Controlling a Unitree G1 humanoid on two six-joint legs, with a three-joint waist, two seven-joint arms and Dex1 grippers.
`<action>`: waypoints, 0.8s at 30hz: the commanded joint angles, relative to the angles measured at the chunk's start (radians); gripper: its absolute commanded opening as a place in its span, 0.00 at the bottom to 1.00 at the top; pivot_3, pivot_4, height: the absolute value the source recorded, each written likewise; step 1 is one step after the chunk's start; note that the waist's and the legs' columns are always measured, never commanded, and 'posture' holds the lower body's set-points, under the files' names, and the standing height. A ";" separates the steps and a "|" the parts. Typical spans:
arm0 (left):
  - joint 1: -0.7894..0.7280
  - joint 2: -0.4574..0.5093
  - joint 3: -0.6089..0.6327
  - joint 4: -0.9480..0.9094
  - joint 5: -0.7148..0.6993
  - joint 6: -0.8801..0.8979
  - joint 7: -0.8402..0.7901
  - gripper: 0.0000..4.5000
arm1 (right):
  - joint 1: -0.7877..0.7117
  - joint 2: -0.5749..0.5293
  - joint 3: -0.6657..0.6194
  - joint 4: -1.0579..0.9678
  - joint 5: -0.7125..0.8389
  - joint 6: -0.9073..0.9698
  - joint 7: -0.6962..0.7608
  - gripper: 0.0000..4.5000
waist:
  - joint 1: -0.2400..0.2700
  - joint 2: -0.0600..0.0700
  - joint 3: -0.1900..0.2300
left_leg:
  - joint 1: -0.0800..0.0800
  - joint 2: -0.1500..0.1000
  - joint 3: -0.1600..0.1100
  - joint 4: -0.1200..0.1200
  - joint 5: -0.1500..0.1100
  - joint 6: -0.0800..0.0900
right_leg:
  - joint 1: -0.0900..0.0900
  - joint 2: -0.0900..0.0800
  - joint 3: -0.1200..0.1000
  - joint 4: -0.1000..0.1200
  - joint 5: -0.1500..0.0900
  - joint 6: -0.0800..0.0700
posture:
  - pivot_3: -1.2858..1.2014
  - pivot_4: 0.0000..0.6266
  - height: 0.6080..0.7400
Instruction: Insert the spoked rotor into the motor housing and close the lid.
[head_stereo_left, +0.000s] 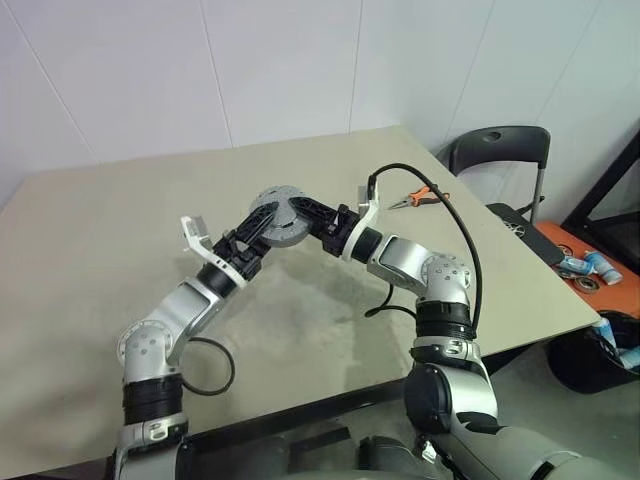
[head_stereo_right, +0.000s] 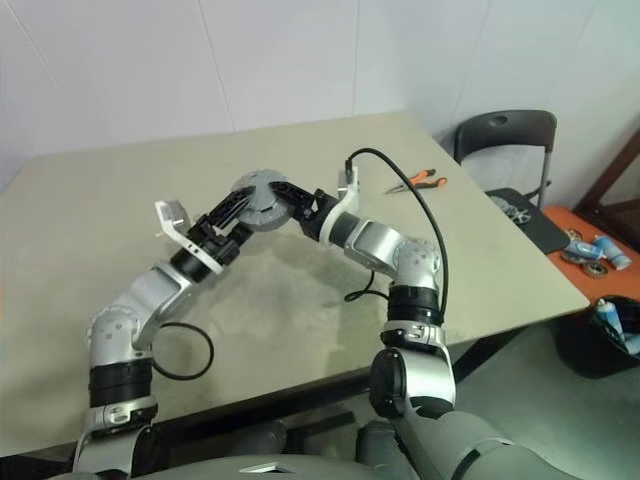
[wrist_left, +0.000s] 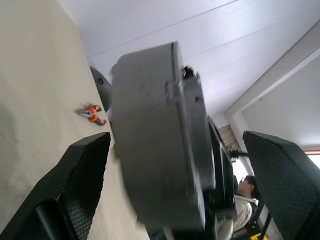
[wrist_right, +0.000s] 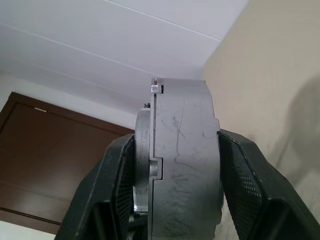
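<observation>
- The squat round dark-grey metal motor housing (head_stereo_left: 281, 217) is held up in the air above the middle of the beige table (head_stereo_left: 90, 250), roughly flat, its ribbed grey face turned up toward the head camera.
- In the right wrist view the round grey metal lid (wrist_right: 144, 165) appears as a thinner disc seated against one flat side of the housing, with a stepped seam between them.
- The inside of the housing is hidden, so whether the rotor sits inside cannot be told.
- The right gripper (head_stereo_left: 296, 212), two black fingers, is clamped on the housing: one finger presses each flat side, about half open around its thickness.
- The left gripper (head_stereo_left: 252, 232) has its fingers spread wide on either side of the housing's rim; in the left wrist view a gap shows between each finger and the metal, so it holds nothing.
- The housing is blurred in the left wrist view.
- Orange-handled pliers (head_stereo_left: 419, 197) lie near the table's far right edge.
- A black folding chair (head_stereo_left: 500, 160) stands beyond that corner.
- A seated person (wrist_left: 244, 200) is partly visible in the left wrist view.
</observation>
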 joint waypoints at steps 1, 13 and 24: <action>-0.028 -0.013 -0.015 0.005 0.029 -0.002 -0.014 1.00 | -0.040 0.010 0.002 -0.026 0.035 -0.006 0.016 0.48 | 0.000 0.000 0.000 | 0.000 0.000 0.000 0.000 0.000 0.000 | 0.000 0.000 0.000 0.000 0.000 0.000 | 0.52 0.00 1.00; -0.035 -0.023 0.010 0.011 0.071 -0.028 0.003 0.91 | -0.034 0.007 -0.001 -0.030 0.039 -0.005 0.011 0.48 | 0.000 -0.001 0.000 | 0.000 0.000 0.000 0.000 0.000 0.000 | 0.000 0.001 0.000 0.000 0.000 0.001 | 0.52 0.00 1.00; -0.052 -0.037 0.019 0.037 0.100 -0.027 -0.001 0.52 | -0.028 0.013 0.000 -0.035 0.044 -0.001 0.001 0.48 | 0.000 -0.002 0.002 | 0.000 0.000 0.000 0.000 0.000 0.000 | 0.000 0.001 0.000 0.000 0.000 0.001 | 0.52 0.00 1.00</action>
